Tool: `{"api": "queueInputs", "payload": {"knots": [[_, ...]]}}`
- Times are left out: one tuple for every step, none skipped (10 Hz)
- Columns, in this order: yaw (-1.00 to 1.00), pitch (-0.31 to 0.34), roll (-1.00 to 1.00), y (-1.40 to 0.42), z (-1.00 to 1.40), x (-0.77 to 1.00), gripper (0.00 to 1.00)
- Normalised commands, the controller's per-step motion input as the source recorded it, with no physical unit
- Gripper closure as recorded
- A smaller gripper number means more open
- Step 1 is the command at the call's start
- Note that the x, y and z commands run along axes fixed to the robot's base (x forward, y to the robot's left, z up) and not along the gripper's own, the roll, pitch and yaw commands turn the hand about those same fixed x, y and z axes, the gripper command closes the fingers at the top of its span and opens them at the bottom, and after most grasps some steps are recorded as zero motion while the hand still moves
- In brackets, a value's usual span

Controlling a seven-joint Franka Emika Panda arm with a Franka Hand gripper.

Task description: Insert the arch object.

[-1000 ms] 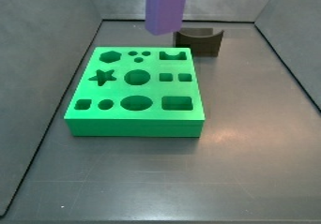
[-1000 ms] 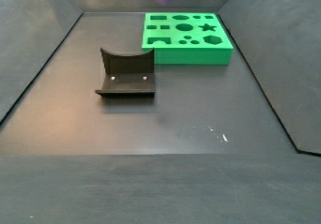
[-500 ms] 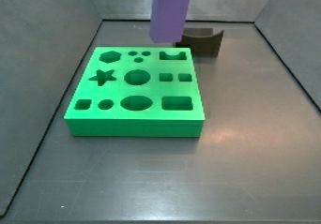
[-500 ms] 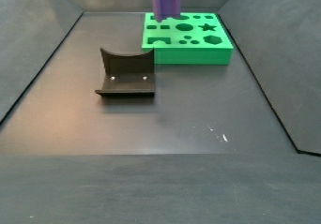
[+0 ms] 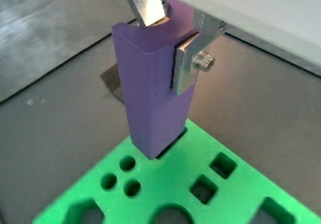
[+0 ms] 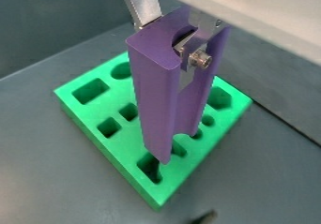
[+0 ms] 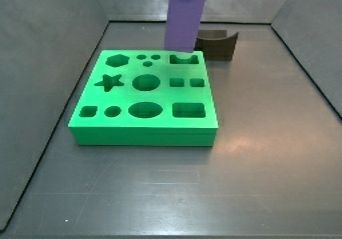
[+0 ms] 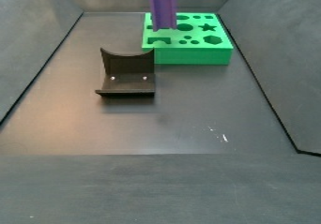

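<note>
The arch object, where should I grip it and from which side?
From above, near the top, one finger in the lengthwise groove of the arch object and the other on the flat face opposite; it is the purple column, held above the green board. The gripper, above the board, is shut on the purple column, so keep hold of that.

Bright green board (image 7: 147,93) with darker green inside the shaped holes; same vivid green in both wrist views (image 6: 94,101). Purple column (image 5: 153,82), matte violet, a little paler on the lit face, clamped in the gripper (image 5: 172,36) above the board, with flat silver fingers (image 5: 186,61) and a silver screw. Same purple in both side views (image 7: 183,18). The arch object is this purple column. Dark fixture (image 8: 124,75), nearly black, with two small pale dots on the flat base. Dull grey floor (image 8: 150,134) with soft pale reflections and a few white specks.
</note>
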Motion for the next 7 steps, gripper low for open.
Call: {"api": "queueInputs", "payload": {"knots": [[-0.15, -0.01, -0.13, 0.35, -0.13, 0.0, 1.0], [-0.03, -0.106, -0.16, 0.11, -0.26, 0.01, 1.0], [0.0, -0.14, -0.22, 0.1, -0.27, 0.1, 1.0], [0.0, -0.169, -0.19, 0.0, -0.19, 0.07, 1.0], [0.0, -0.046, -0.19, 0.0, -0.08, 0.18, 1.0], [0.01, -0.043, -0.2, 0.0, -0.07, 0.18, 1.0], [0.01, -0.03, -0.23, 0.0, -0.07, 0.16, 1.0]]}}
